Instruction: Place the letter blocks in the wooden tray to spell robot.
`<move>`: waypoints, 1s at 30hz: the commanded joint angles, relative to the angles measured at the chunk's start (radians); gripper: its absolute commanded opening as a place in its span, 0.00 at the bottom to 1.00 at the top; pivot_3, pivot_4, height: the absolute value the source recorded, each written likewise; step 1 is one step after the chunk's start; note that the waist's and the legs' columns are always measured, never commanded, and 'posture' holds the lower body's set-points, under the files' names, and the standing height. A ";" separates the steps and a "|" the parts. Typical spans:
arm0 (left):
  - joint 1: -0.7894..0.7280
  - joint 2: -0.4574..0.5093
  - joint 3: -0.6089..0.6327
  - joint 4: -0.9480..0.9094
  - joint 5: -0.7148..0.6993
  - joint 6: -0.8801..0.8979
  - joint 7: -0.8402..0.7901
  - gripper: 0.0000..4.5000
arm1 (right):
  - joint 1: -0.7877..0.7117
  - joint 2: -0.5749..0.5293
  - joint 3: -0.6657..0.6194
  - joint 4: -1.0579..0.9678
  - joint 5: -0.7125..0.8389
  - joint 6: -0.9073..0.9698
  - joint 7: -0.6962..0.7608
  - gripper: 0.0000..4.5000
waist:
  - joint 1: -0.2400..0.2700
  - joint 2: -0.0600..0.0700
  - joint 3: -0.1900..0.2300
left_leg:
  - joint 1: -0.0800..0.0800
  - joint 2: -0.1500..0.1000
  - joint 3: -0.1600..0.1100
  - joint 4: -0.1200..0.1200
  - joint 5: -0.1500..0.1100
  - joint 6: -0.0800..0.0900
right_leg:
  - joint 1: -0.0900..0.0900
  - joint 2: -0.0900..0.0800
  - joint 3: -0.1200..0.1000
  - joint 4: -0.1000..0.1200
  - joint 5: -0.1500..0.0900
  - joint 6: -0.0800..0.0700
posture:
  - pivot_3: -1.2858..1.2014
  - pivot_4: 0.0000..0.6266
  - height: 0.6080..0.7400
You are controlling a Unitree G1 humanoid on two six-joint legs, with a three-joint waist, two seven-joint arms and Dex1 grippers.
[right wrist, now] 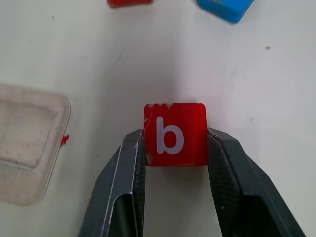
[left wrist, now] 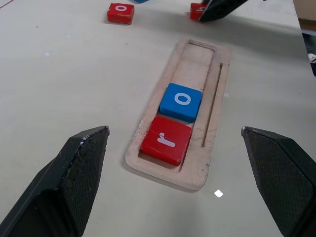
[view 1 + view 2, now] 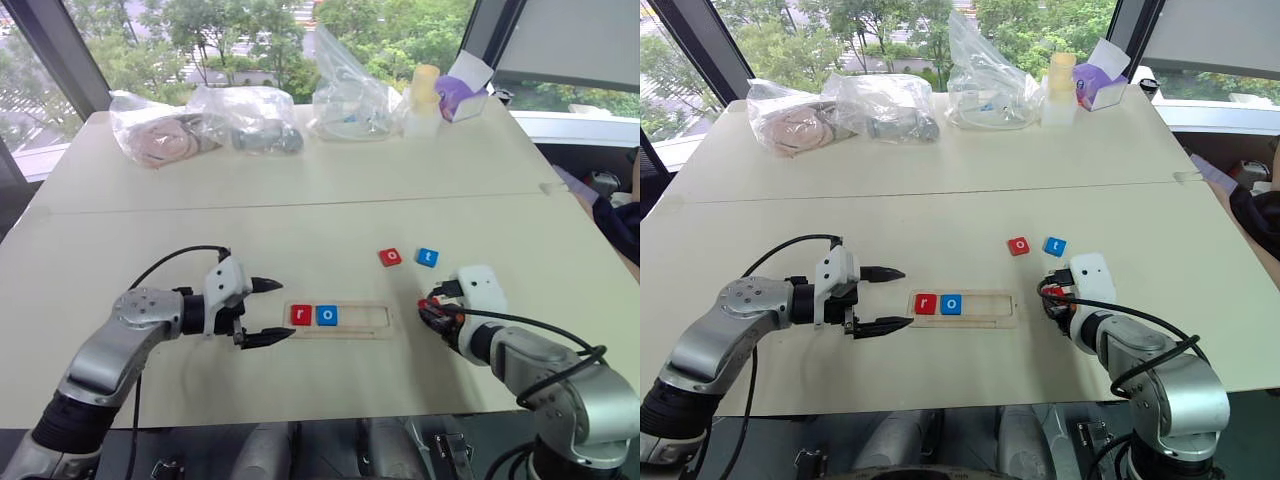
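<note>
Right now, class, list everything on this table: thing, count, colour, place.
long pale wooden tray: one, table's near middle.
square red r tile, blue o tile: tray's left end, side by side.
red o tile, blue t tile: loose, beyond the tray.
red b tile: between the right hand's fingers.
clear plastic bags: three, far edge.
purple box: far right.
left hand: open, at the tray's left end.
right hand: closed on the b tile.

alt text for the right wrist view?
Right gripper jaws flank a red b block on the pale table. The tray's rounded end sits to one side; edges of a red block and a blue block lie beyond.
</note>
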 commanded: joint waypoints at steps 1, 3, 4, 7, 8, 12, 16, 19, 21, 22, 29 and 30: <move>0.018 0.019 0.035 -0.035 -0.008 -0.015 0.001 1.00 | -0.028 -0.084 -0.004 -0.001 0.062 0.007 0.068 0.82 | 0.000 0.000 0.000 | 0.000 0.000 0.000 0.000 0.000 0.000 | 0.000 0.000 0.000 0.000 0.000 0.000 | 0.52 0.24 1.00; 0.029 0.027 0.044 -0.044 -0.013 -0.014 0.004 1.00 | -0.055 -0.194 0.021 0.013 0.084 -0.014 0.128 0.98 | 0.000 0.000 0.000 | 0.000 0.000 0.000 0.000 0.000 0.000 | 0.000 0.000 0.000 0.000 0.000 0.000 | 0.52 0.24 1.00; 0.033 0.030 0.047 -0.046 -0.014 -0.013 0.004 1.00 | -0.061 -0.233 0.031 0.020 0.091 -0.031 0.149 0.98 | 0.000 0.000 0.001 | 0.000 0.000 0.000 0.000 0.000 0.000 | 0.000 0.000 0.000 0.000 0.000 0.000 | 0.52 0.24 1.00; 0.048 0.040 0.060 -0.060 -0.019 -0.011 0.007 1.00 | -0.075 -0.421 0.067 0.098 0.116 -0.247 0.341 0.98 | 0.001 0.000 0.001 | 0.000 0.000 0.000 0.000 0.000 0.000 | 0.001 -0.001 -0.001 -0.001 0.000 0.000 | 0.52 0.24 1.00; 0.053 0.042 0.063 -0.065 -0.020 -0.010 0.008 1.00 | -0.067 -0.497 0.094 0.151 0.099 -0.379 0.435 0.98 | 0.001 0.001 0.002 | 0.000 0.000 0.000 0.000 0.000 0.000 | 0.001 -0.001 -0.001 -0.001 0.000 0.000 | 0.52 0.24 1.00; 0.063 0.041 0.069 -0.091 -0.025 0.007 0.025 1.00 | -0.026 -0.641 0.183 0.402 -0.011 -0.872 0.677 0.98 | 0.000 -0.003 0.004 | 0.000 0.000 0.002 0.001 0.000 0.001 | 0.003 0.000 -0.001 -0.003 -0.001 0.001 | 0.52 0.24 1.00; 0.080 0.045 0.077 -0.122 -0.030 0.021 0.044 1.00 | -0.072 -0.679 0.263 0.626 -0.060 -1.187 0.905 0.98 | 0.000 -0.003 0.004 | 0.000 0.000 0.002 0.001 -0.001 0.001 | 0.003 0.000 -0.001 -0.003 -0.001 0.001 | 0.52 0.24 1.00; 0.092 0.053 0.091 -0.140 -0.038 0.032 0.059 1.00 | -0.136 -0.686 0.330 0.755 -0.117 -1.342 1.006 0.98 | -0.003 -0.002 0.005 | 0.001 0.000 0.002 0.001 -0.001 0.001 | 0.003 0.000 0.000 -0.002 0.000 0.001 | 0.52 0.24 1.00; 0.100 0.056 0.099 -0.151 -0.043 0.038 0.066 1.00 | -0.173 -0.673 0.356 0.822 -0.149 -1.410 1.034 0.98 | -0.002 -0.002 0.005 | 0.001 0.001 0.002 0.001 -0.001 0.001 | 0.003 0.000 0.000 -0.002 0.000 0.001 | 0.52 0.24 1.00; 0.103 0.055 0.101 -0.156 -0.044 0.042 0.070 1.00 | -0.189 -0.666 0.365 0.851 -0.161 -1.438 1.047 0.98 | 0.000 -0.002 0.005 | 0.001 0.001 0.002 0.001 -0.001 0.001 | 0.003 0.000 0.000 -0.002 0.000 0.001 | 0.52 0.24 1.00; 0.138 0.058 0.126 -0.194 -0.051 0.062 0.095 1.00 | -0.257 -0.626 0.413 0.989 -0.192 -1.536 1.135 0.98 | 0.002 -0.002 0.005 | 0.001 0.001 0.001 0.001 -0.001 0.001 | 0.003 -0.001 0.000 -0.002 0.000 0.001 | 0.52 0.24 1.00; 0.140 0.058 0.129 -0.195 -0.052 0.064 0.097 1.00 | -0.258 -0.621 0.415 0.993 -0.191 -1.541 1.143 0.93 | 0.002 -0.002 0.005 | 0.001 0.001 0.001 0.001 -0.001 0.001 | 0.003 -0.001 0.000 -0.002 0.000 0.001 | 0.52 0.24 1.00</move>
